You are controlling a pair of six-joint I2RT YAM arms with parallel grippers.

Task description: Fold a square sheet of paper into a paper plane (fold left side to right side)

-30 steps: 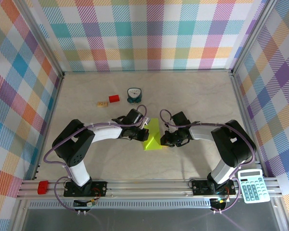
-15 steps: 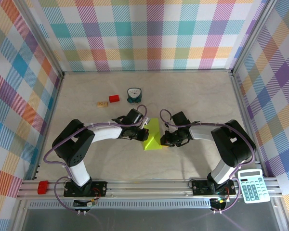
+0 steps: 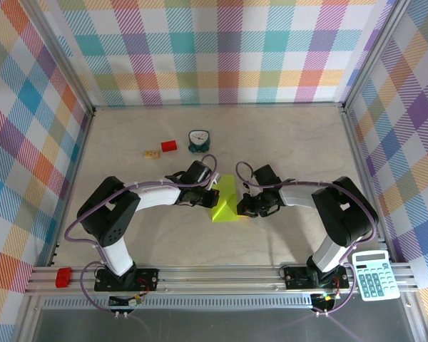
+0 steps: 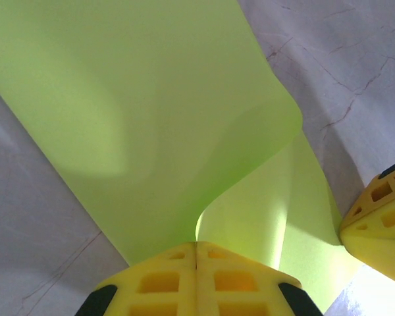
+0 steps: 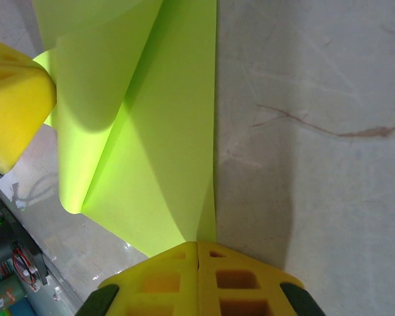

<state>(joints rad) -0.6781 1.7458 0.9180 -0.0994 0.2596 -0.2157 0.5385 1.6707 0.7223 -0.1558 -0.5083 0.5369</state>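
Checked walls ringed a pale marbled counter (image 3: 285,142) where two grippers pinched one lime sheet between them, mid-fold.

The square sheet of paper (image 3: 225,201) lay just nearer the arm bases than the teal clock (image 3: 198,140); the left gripper (image 3: 211,194) was closed on its left edge, which curled up and over, and the right gripper (image 3: 247,207) was clamped on the right edge, pinning it to the counter. To fold well, I judged the left side should be carried across until its edge met the right edge squarely while the right gripper held firm, and the crease pressed only after that. Counted: one sheet, one clock, one red block (image 3: 169,146) and one tan piece (image 3: 153,153) left of the clock, one calculator (image 3: 372,274) far right of it.
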